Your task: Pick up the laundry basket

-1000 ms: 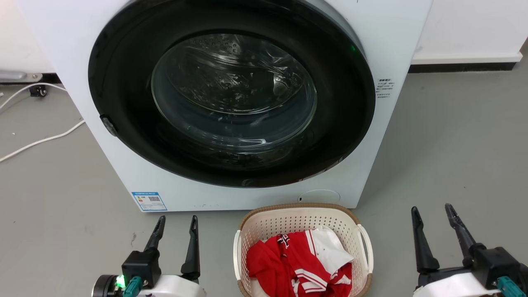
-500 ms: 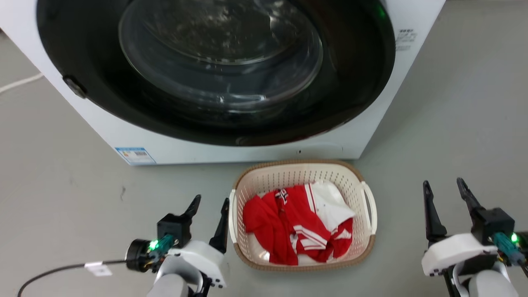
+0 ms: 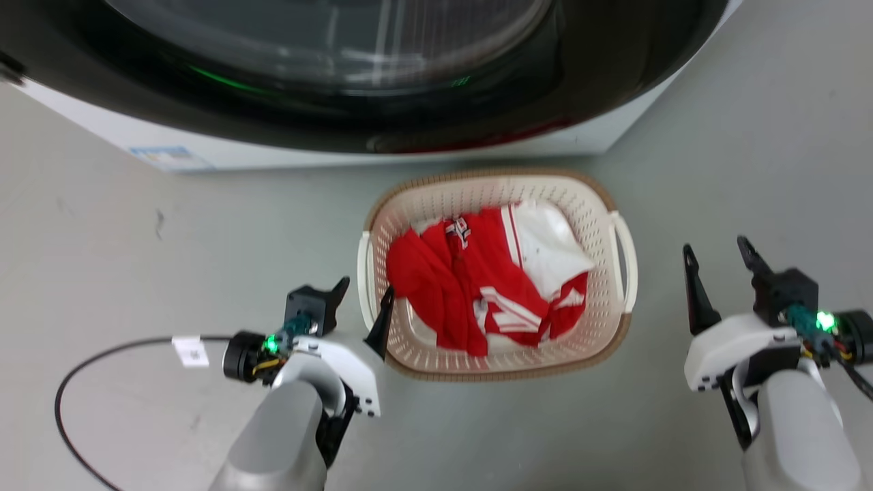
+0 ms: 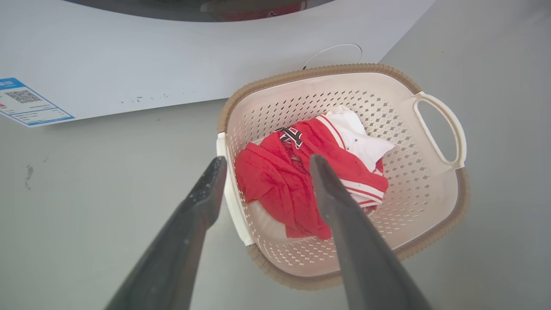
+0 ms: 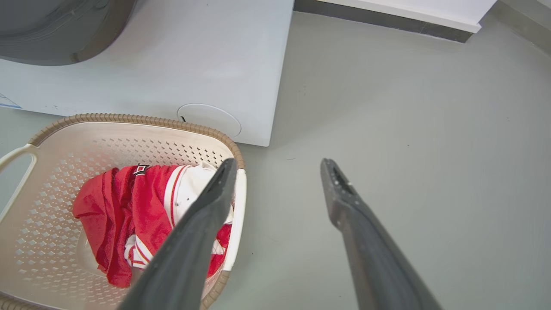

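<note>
Laundry basket sits on the grey floor, between my two grippers and just short of the washing machine that stands beyond their fingertips. Red and white clothing lies heaped inside it.

Left gripper: jaws spread wide, holding nothing. From the left wrist view its fingers straddle the basket's near white loop handle, with one finger outside over the floor and the other over the clothing. I cannot tell whether either touches the plastic.

Right gripper: jaws likewise wide apart, empty. The basket's other handle lies off to its inner side, near but apart from it.

Black cable loops across the floor on the outer side of the left arm.
</note>
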### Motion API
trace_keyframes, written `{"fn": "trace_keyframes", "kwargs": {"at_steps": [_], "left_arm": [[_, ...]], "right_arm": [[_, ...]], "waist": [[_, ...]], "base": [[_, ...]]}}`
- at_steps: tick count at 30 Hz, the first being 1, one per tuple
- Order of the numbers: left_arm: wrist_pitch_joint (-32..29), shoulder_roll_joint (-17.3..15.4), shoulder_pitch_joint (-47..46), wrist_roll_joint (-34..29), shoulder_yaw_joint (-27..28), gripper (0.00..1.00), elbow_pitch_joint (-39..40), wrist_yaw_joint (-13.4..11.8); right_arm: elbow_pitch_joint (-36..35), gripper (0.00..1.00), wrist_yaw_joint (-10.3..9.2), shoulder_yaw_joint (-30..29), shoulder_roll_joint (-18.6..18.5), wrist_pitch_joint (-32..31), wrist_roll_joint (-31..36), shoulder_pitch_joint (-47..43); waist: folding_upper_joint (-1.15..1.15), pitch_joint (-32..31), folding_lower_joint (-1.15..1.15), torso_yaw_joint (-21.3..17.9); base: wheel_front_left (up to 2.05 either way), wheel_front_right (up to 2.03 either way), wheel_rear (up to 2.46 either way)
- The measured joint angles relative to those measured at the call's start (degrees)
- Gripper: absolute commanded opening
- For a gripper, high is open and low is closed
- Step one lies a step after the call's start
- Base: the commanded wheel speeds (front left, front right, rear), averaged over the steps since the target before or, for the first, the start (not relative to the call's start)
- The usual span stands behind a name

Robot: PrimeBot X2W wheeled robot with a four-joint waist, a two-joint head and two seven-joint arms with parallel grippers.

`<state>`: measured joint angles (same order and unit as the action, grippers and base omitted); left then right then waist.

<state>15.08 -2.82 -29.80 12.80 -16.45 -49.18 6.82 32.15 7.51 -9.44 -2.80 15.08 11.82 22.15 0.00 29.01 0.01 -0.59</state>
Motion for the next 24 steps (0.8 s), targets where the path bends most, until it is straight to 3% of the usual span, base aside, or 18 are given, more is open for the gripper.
{"fn": "trace_keyframes", "kwargs": {"at_steps": [10, 24], "left_arm": [[0.0, -0.2, -9.3, 0.6, -1.3, 1.00, -9.6, 0.5], [0.0, -0.7, -16.7, 1.0, -1.6, 1.00, -12.6, 0.6]], "right_arm": [[10.3, 1.00, 0.01, 0.2, -0.1, 0.0, 4.2, 8.4], [17.8, 1.00, 0.01, 0.6, -1.1, 0.0, 7.0, 17.4]], "waist": [[0.00, 9.5, 0.00, -0.3], [0.00, 18.4, 0.00, 0.7]], "base": [[0.00, 0.00, 0.00], [0.00, 0.00, 0.00]]}}
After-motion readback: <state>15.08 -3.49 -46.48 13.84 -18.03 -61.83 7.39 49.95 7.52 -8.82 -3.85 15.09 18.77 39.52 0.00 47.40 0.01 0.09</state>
